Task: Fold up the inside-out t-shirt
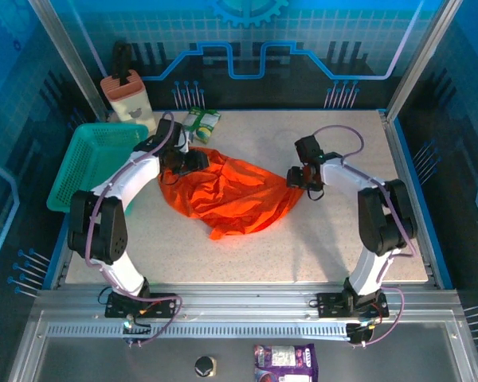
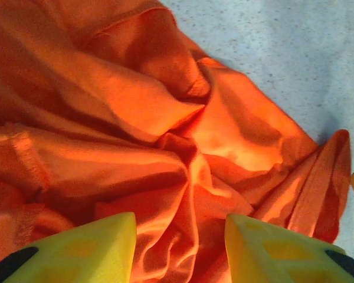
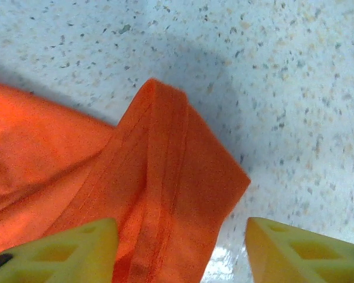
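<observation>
The inside-out t-shirt (image 1: 227, 195) lies in a wrinkled orange-red heap in the middle of the table (image 1: 342, 247). My left gripper (image 1: 190, 161) hovers at the heap's far left edge. In the left wrist view its yellow fingers (image 2: 94, 247) stand apart over bunched folds of the t-shirt (image 2: 165, 118), gripper (image 2: 180, 218) open. My right gripper (image 1: 299, 177) is at the shirt's right tip. In the right wrist view a flat hemmed corner of the shirt (image 3: 171, 188) lies between its spread fingers (image 3: 295, 247), gripper (image 3: 182, 223) open and low over the table.
A teal mesh basket (image 1: 95, 163) rests on the table's left edge. Behind it stands a tan and white container (image 1: 127, 95), and a green and white packet (image 1: 201, 122) lies near the back. A purple packet (image 1: 285, 362) lies off the table in front.
</observation>
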Controlling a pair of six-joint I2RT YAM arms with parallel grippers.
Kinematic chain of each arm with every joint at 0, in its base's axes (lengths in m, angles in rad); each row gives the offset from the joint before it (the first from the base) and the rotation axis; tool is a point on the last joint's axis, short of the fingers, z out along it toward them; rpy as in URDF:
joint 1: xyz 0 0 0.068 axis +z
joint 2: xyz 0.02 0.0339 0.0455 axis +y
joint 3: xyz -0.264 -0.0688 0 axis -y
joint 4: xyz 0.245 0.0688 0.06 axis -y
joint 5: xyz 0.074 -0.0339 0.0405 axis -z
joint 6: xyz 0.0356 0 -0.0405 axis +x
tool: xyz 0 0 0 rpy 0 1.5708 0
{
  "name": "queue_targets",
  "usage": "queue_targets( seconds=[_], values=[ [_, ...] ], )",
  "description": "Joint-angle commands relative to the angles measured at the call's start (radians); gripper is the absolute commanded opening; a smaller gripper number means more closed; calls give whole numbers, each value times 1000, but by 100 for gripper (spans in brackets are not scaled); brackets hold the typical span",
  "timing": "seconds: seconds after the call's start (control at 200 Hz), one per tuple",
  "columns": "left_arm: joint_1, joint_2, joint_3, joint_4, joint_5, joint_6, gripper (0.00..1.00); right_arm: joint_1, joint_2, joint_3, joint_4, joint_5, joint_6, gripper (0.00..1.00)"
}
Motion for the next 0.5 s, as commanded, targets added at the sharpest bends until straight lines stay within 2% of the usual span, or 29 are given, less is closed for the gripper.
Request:
queue_targets(
  seconds=[0.0, 0.205, 0.305, 0.36, 0.495],
  values=[
    [9, 4, 1, -64, -59, 34, 46, -16, 69, 84, -53, 35, -62, 54],
    [10, 89, 85, -153, -140, 74, 52, -34, 144, 135, -83, 60, -98, 36],
    [10, 140, 137, -195, -189, 98, 54, -53, 127, 112, -78, 48, -112, 9],
    [10, 177, 172, -227, -222, 109, 54, -68, 108, 96, -75, 39, -112, 0],
    [10, 267, 260, -286, -262, 119, 53, -96, 51, 54, -62, 25, -116, 0]
  ],
)
